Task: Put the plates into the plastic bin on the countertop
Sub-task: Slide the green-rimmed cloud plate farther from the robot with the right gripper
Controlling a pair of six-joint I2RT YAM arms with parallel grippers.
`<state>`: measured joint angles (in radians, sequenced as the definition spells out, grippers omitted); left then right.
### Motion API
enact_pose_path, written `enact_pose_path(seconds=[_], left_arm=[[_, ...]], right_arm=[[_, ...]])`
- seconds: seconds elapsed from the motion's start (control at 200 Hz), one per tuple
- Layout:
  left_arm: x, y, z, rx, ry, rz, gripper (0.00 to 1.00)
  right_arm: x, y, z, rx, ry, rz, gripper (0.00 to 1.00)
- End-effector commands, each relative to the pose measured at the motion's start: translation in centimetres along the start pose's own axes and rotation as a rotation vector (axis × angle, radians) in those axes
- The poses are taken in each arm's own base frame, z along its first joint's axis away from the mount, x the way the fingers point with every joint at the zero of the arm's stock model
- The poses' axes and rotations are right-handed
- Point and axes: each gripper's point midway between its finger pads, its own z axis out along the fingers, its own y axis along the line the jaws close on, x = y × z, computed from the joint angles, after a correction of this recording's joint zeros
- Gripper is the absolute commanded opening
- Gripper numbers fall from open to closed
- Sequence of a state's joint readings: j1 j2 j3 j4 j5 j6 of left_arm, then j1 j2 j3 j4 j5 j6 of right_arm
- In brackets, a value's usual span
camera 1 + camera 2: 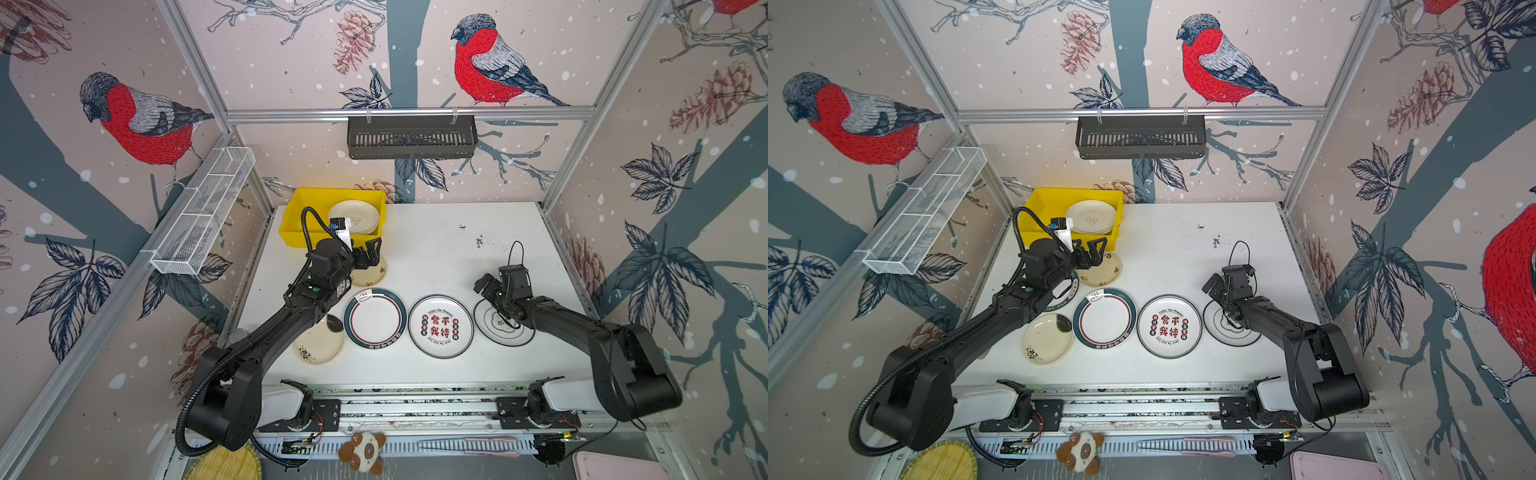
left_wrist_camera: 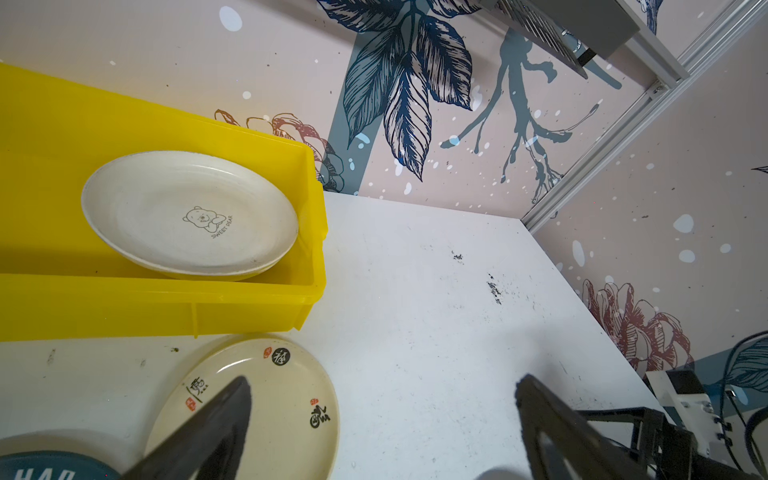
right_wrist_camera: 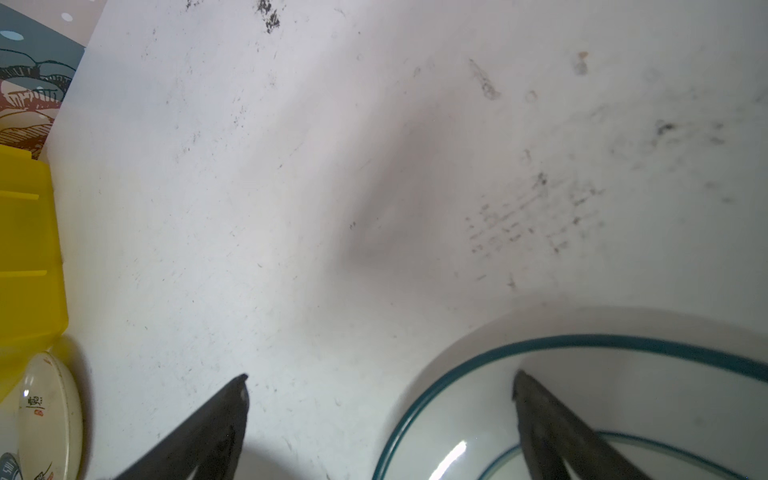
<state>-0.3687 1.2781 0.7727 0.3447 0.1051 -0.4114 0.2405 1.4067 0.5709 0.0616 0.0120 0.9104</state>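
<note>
Plates in and before the yellow bin [image 1: 307, 199] on the white surface [image 1: 436, 249].
A cream bear plate [image 1: 354, 216] lies flat in the bin on another plate. Just before the bin, a cream plate with characters [image 1: 372, 276]; nearer, in a row: cream flower plate [image 1: 320, 347], green-rimmed plate [image 1: 375, 320], red-lettered plate [image 1: 440, 326], thin-rimmed white plate [image 1: 490, 334].

Black jointed arms [image 1: 266, 332], white bases [image 1: 282, 401], ribbed cable [image 1: 178, 432]

Bright, even overhead light fills both top views; edges stretch at three and nine o'clock. In the right wrist view a soft grey shadow crosses the flat white speckled countertop [image 3: 291, 166], glare streaks the white teal-rimmed round plate [image 3: 623, 395], and the near foreground blurs.
</note>
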Motion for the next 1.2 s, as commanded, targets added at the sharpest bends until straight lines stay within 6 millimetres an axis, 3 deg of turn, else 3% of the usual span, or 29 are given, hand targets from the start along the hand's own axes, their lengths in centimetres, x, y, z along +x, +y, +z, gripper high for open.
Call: enact_pose_path(seconds=[0.0, 0.335, 0.565, 0.826, 0.961, 1.196], left_arm=[[-0.5, -0.4, -0.2, 0.004, -0.013, 0.016, 0.98], [-0.2, -0.4, -0.4, 0.002, -0.001, 0.014, 0.98], [0.0, -0.6, -0.5, -0.003, 0.008, 0.020, 0.98], [-0.1, -0.5, -0.7, -0.009, 0.010, 0.021, 0.98], [-0.2, -0.6, -0.8, -0.007, 0.007, 0.020, 0.98], [-0.1, -1.2, -0.7, 0.010, -0.003, 0.021, 0.98]], right_arm=[[-0.8, 1.6, 0.7, -0.036, 0.001, -0.023, 0.99], [-3.0, 3.8, 3.6, -0.049, 0.002, -0.028, 0.99], [-4.1, 8.2, 6.2, -0.148, 0.054, -0.081, 0.99], [-5.5, 9.0, 8.4, -0.150, 0.056, -0.108, 0.99], [-5.9, 9.6, 7.3, -0.161, 0.043, -0.135, 0.99], [-8.4, 10.6, 2.5, -0.148, -0.049, -0.190, 1.00]])
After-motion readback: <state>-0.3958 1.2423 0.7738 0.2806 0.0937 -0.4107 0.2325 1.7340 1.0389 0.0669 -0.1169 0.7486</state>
